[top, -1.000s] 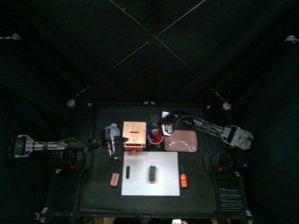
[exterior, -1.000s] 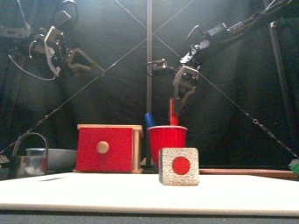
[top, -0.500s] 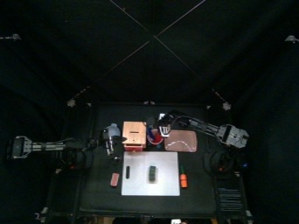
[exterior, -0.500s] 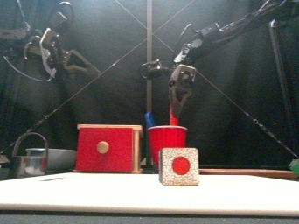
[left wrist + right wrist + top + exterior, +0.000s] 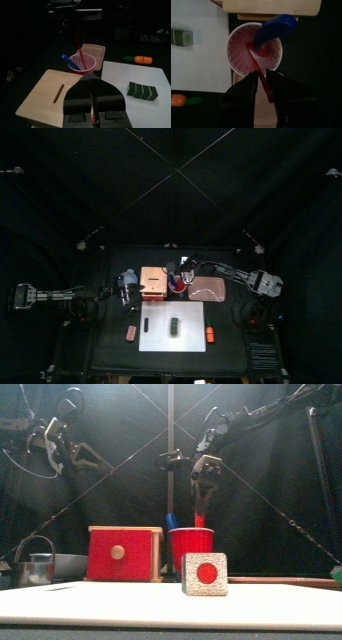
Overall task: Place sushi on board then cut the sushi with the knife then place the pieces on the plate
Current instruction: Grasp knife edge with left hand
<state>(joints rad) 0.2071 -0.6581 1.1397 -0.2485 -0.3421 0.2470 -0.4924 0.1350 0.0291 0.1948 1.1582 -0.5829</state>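
Fingers point(image 5: 241, 97) of the right gripper point(image 5: 262, 76): black, smooth, tapering, drawn in to a narrow slot, and I read them as pinched on the thin flat shaft of the red knife point(image 5: 256, 65). The knife slants out of the red cup point(image 5: 238, 47), its lower end inside the rim. The cup is round with a ribbed inner wall. A blue knife point(image 5: 274, 27) with a broader, rounded end leans on the far side of the same cup. In the front view I see this gripper hanging directly above the cup, clear of its rim. The cup stands between the pale wooden box point(image 5: 152, 279), flat-topped and red-fronted, and the flat pink tray point(image 5: 209, 291) with rounded corners. Nearer the table's front lies the white cutting board point(image 5: 158, 333), matte and rectangular. The sushi roll point(image 5: 175, 327) sits on it near the middle, a short dark green block. Its end face in the front view is pale and speckled around a round red core. An orange toy carrot point(image 5: 210, 334) lies at the board's right edge. The left gripper point(image 5: 93, 82) is raised left of the box, its fingers closed together on nothing. A round metal pot point(image 5: 38, 566) with a wire handle stands at the far left.
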